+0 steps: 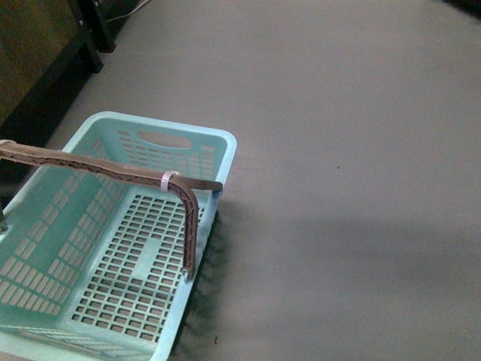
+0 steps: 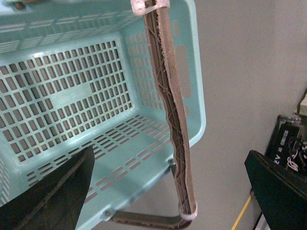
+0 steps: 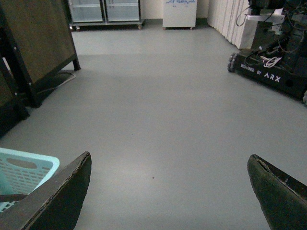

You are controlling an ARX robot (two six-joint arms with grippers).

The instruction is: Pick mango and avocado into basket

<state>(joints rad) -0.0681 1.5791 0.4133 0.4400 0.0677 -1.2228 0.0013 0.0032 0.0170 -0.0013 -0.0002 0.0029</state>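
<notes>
The turquoise basket (image 1: 203,147) sits on the grey floor at the lower left of the front view, with nothing inside it. Its brown ribbed handle (image 1: 113,167) with a white zip tie (image 1: 168,179) crosses above it. In the left wrist view the basket (image 2: 196,110) is close below, its slotted floor bare, and the handle (image 2: 175,124) runs over the rim. My left gripper (image 2: 175,177) is open, spanning the basket's rim and handle. My right gripper (image 3: 170,175) is open over bare floor, the basket (image 3: 45,165) at its side. Mango and avocado are out of view.
Dark wooden furniture (image 1: 45,60) stands behind the basket at the far left. The right wrist view shows a wooden cabinet (image 3: 38,43), glass-door units (image 3: 103,12) at the far wall and another black robot base (image 3: 273,67) off to one side. Grey floor (image 1: 353,150) stretches right of the basket.
</notes>
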